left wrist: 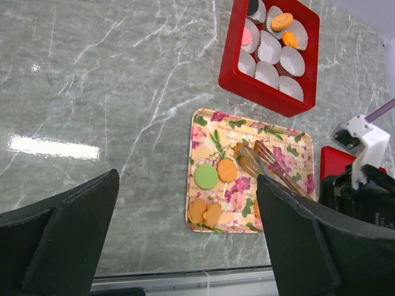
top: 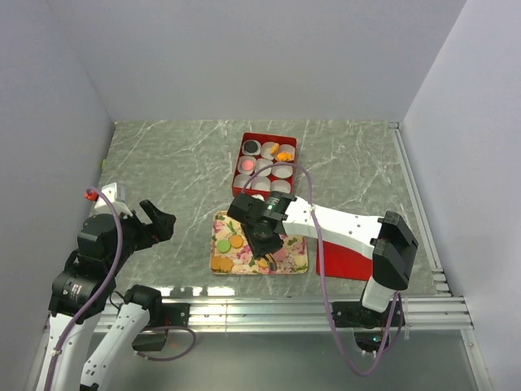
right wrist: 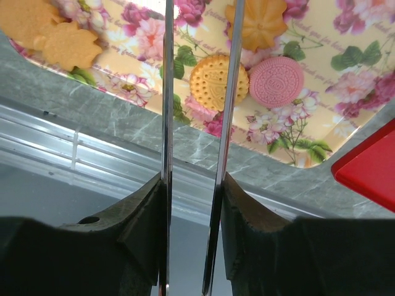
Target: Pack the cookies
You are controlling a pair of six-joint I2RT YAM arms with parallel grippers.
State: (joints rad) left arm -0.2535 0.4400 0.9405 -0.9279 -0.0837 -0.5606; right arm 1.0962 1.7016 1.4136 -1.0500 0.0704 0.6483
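The right pincer (right wrist: 193,182) is clamped on a pair of metal tongs (right wrist: 167,92), its two black fingers (right wrist: 139,225) pressing the tong arms from outside. The arms themselves stand a little apart and run forward out of the wrist picture, so their tips are not seen there. Directly ahead of this pincer, down on the floral tray (right wrist: 133,58), lies a golden round cookie (right wrist: 207,83). It sits mostly in the gap between the tong arms, with one arm crossing over its edge; whether metal touches it I cannot tell. Just outside that arm, right beside the golden one, is a pink cookie (right wrist: 276,82), and farther ahead an orange flower cookie (right wrist: 262,24). Off to the other side of the tongs, two golden-brown flower cookies (right wrist: 43,28) lie touching near the tray's corner. Seen from above, a green cookie (top: 224,243) and an orange round cookie (top: 237,241) lie side by side next to the pincer, toward the left arm. Beyond the pincer, past the tray's far edge, the red box (top: 244,147) holds white paper cups (top: 282,171), some with cookies (top: 283,153) in them. The left pincer (left wrist: 188,180) hangs apart from the tray, its fingers spread wide and holding nothing.
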